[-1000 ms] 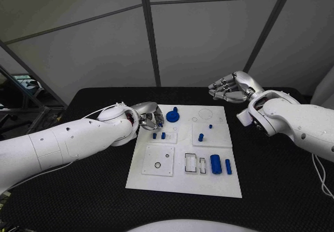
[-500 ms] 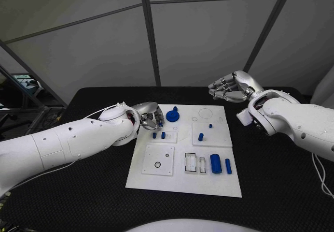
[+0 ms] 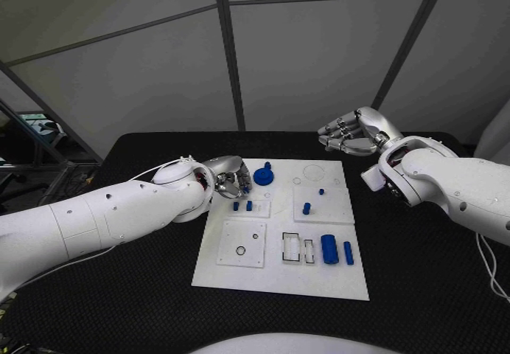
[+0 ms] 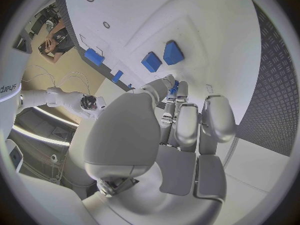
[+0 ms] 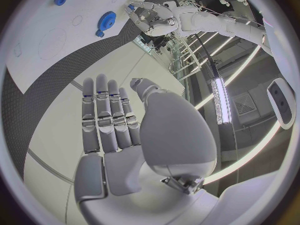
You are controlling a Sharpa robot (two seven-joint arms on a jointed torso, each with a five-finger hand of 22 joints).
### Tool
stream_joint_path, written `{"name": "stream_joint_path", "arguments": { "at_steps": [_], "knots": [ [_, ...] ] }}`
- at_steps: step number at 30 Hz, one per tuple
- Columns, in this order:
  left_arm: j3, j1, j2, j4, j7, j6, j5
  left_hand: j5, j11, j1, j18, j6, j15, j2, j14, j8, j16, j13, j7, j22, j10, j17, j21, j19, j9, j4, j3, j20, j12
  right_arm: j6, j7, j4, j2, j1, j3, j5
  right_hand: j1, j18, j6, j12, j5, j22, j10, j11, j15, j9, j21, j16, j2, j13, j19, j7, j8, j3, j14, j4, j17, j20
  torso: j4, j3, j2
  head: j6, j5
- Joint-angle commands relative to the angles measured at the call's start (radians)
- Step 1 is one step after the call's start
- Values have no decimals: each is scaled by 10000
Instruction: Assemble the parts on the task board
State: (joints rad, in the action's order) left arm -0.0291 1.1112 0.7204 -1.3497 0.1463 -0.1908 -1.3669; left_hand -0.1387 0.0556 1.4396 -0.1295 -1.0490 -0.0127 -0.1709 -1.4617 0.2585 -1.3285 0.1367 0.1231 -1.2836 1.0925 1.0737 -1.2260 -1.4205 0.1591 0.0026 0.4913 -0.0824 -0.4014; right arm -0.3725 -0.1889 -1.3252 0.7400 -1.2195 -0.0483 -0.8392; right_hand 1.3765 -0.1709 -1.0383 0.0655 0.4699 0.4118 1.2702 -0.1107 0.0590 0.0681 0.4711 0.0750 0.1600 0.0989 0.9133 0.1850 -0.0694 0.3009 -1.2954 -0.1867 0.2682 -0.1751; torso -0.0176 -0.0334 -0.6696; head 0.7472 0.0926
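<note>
At the middle of the black table [image 3: 127, 310] lies the white task board [image 3: 281, 284], long axis running away from the robot. Its far end carries a blue gear-shaped part [image 3: 262, 176] just beside a circular recess outline [image 3: 315, 173]. Nearer the robot, two short blue pegs [image 3: 242, 207] stand side by side on a small raised plate close to the board's left edge, and two more blue pegs [image 3: 307, 209] stand on the adjacent plate toward the right. On the near half, a square plate with a small ring marking [image 3: 241, 251] sits left, rectangular slots [image 3: 291, 248] sit centre, and a blue cylinder [image 3: 329, 250] lies beside a thinner blue bar [image 3: 348, 254], apart from each other.

The left hand [image 3: 228, 181] is over the board's far left corner, next to the gear-shaped part. In the left wrist view its fingers [image 4: 187, 122] are curled in together, with a small blue part [image 4: 174, 89] pinched at the fingertips above the board.

The right hand [image 3: 354, 134] hangs above the table beyond the board's far right corner, well apart from every part. In the right wrist view its fingers [image 5: 106, 115] are extended, lying side by side, with the thumb apart; nothing is held.
</note>
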Motion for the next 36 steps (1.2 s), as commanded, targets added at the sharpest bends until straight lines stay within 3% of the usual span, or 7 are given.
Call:
{"name": "stream_joint_path", "arguments": {
  "at_steps": [1,8,15,26,36],
  "knots": [
    [-4,8,-28,-11,163,237,28,58,19,-123,475,-34,-67,3,-8,-38,-5,10,-1,-44,69,-62,-55,-101,-7,-33,23,7,41,63,-76,-16,-2,-16,-5,-16,-43,-102,62,-13,34,-12,-76,-16,63,1,-35,-53,-88,-13,55,0,17,52,-36,-5,-14,-35,0,-4,-5,1,-2],
    [-4,8,-56,57,422,451,28,66,76,-249,469,262,-35,-57,37,-260,24,-14,52,-27,-117,-163,-5,-72,-136,-63,15,-5,157,60,-69,-11,1,-16,-5,-16,-48,-102,63,-13,34,-14,-77,-18,64,1,-38,-54,-88,-15,55,1,17,51,-35,-8,-15,-36,-4,-6,-1,2,-3],
    [-4,8,-101,106,462,486,29,65,221,-458,451,777,82,-209,73,-712,16,-95,177,30,-585,-248,112,-11,-384,-65,-9,-92,401,60,-66,-7,0,-16,-5,-16,-53,-101,66,-15,34,-16,-81,-20,65,0,-41,-56,-82,-17,56,3,19,48,-33,-9,-16,-36,-7,-7,4,-4,-6],
    [-4,8,-106,131,440,405,30,67,256,-508,442,876,114,-272,75,-847,-8,-117,196,48,-703,-257,154,7,-461,-80,-36,-128,457,59,-66,4,-3,-16,-5,-16,-53,-101,66,-15,34,-16,-81,-20,65,0,-41,-56,-82,-17,56,3,19,48,-33,-9,-16,-36,7,-7,-4,-1,-21],
    [-4,8,33,153,537,453,30,54,342,-457,423,1269,180,-350,94,-1243,-51,-194,142,80,-990,-310,244,40,-698,-204,-46,-193,612,331,250,51,10,-16,-4,-168,-78,-75,164,-43,-46,-99,-330,-104,155,-9,-207,-130,-6,-96,-35,72,39,33,198,21,-95,-91,8,2,10,-3,-22]
  ]
}}
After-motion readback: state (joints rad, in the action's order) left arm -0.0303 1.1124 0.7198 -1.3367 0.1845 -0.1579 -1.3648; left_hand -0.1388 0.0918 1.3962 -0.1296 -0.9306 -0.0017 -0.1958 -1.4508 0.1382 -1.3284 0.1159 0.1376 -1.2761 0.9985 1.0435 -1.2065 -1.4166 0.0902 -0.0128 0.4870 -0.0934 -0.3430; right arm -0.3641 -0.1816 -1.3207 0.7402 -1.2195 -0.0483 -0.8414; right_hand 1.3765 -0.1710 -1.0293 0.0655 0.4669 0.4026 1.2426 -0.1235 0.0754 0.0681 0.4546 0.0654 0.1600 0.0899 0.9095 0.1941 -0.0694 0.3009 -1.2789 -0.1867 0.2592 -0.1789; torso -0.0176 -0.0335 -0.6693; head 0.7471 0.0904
